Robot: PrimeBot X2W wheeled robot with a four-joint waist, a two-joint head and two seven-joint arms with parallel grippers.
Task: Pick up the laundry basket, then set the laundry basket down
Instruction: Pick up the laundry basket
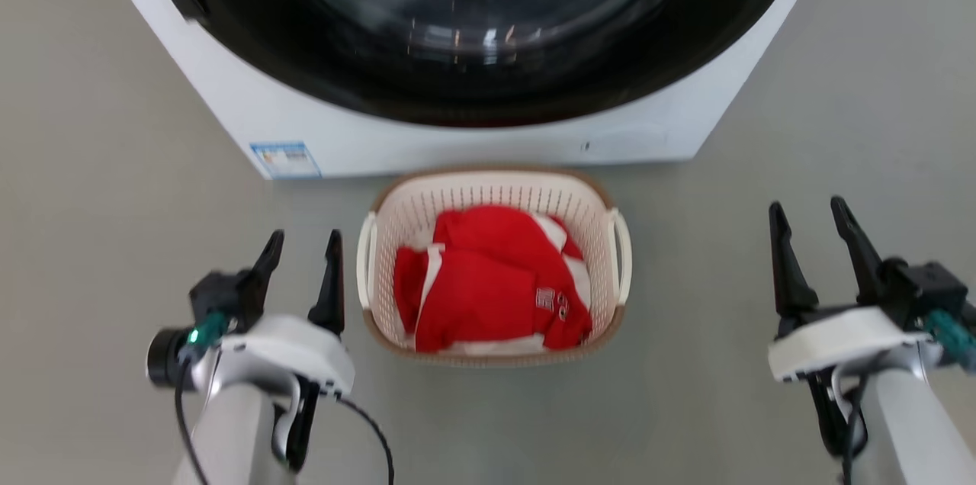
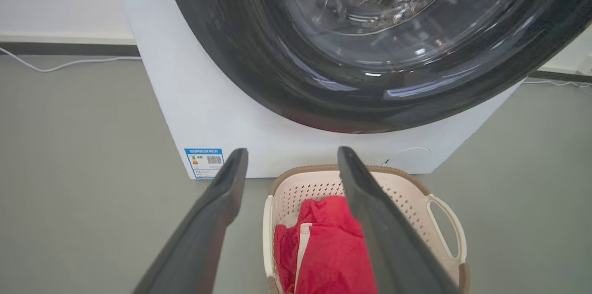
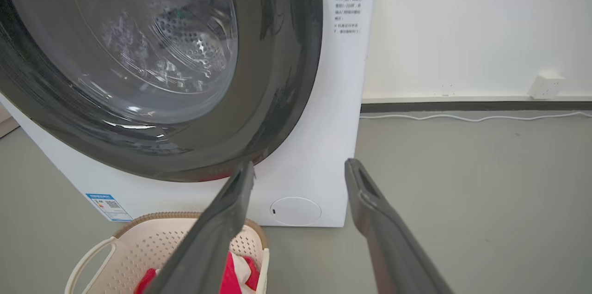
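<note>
Grey floor (image 1: 91, 165) lies under everything in my head view. Nearest me, at 8 o'clock, is my left gripper (image 1: 305, 237). Its fingers are spread and hold nothing. The inner finger stands just beside the basket's left handle (image 1: 366, 260), with a thin strip of floor between them. At 4 o'clock is my right gripper (image 1: 807, 204), also spread and empty, well apart from the right handle (image 1: 621, 256).

The basket (image 1: 488, 195) sits upright on the floor at the centre, between the two grippers. A crumpled red garment (image 1: 488, 279) with white stripes lies inside it, below the brown rim.

At 12 o'clock from the basket stands the white washer (image 1: 457, 142), just behind the far rim. I cannot tell whether they touch. I can see the steel drum through the glass of its round dark door (image 1: 473, 35). A blue label (image 1: 284, 159) sits low on the front, at 10 o'clock from the basket.

Farthest off, in the right wrist view, a white cable (image 3: 462, 118) runs along the floor under a dark skirting. Above it is a white wall (image 3: 462, 30) with a socket (image 3: 545, 86).
</note>
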